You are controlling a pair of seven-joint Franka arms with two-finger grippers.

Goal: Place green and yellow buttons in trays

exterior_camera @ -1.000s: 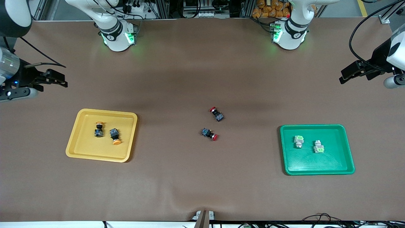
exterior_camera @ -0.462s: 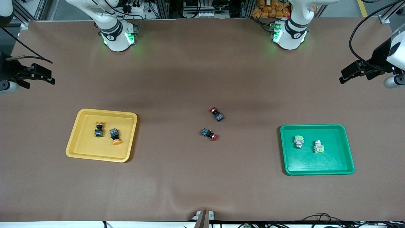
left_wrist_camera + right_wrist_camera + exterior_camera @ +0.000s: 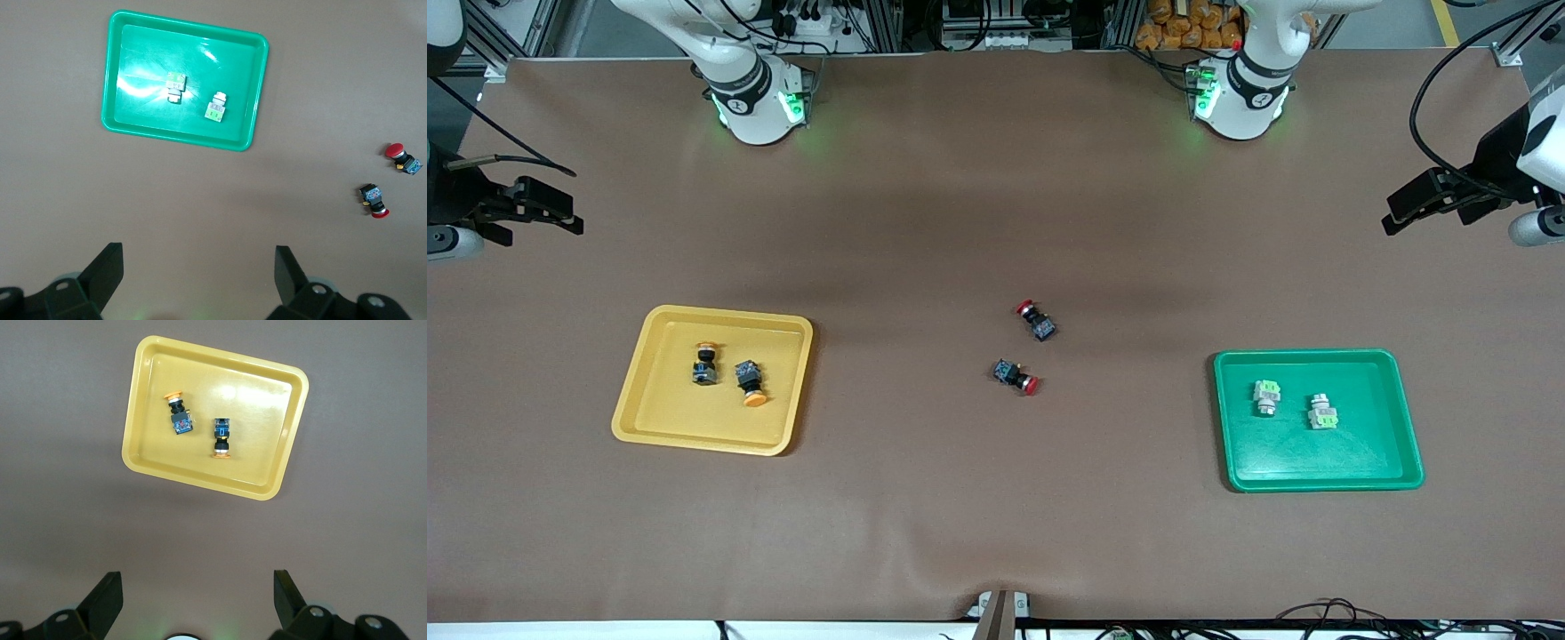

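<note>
Since the earlier frame, the right gripper (image 3: 560, 211) has drawn back toward its end of the table; it now hangs empty, fingers apart. Left gripper (image 3: 1405, 209), also spread and empty, waits at its own end. Two yellow buttons (image 3: 729, 373) lie in the yellow tray (image 3: 640, 409); two green buttons (image 3: 1294, 404) lie in the green tray (image 3: 1396, 444). Two red buttons (image 3: 1027, 347) rest between the trays.

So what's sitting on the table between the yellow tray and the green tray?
Two red buttons lie on the bare table between the yellow tray and the green tray, one nearer the front camera. The front view shows it.
</note>
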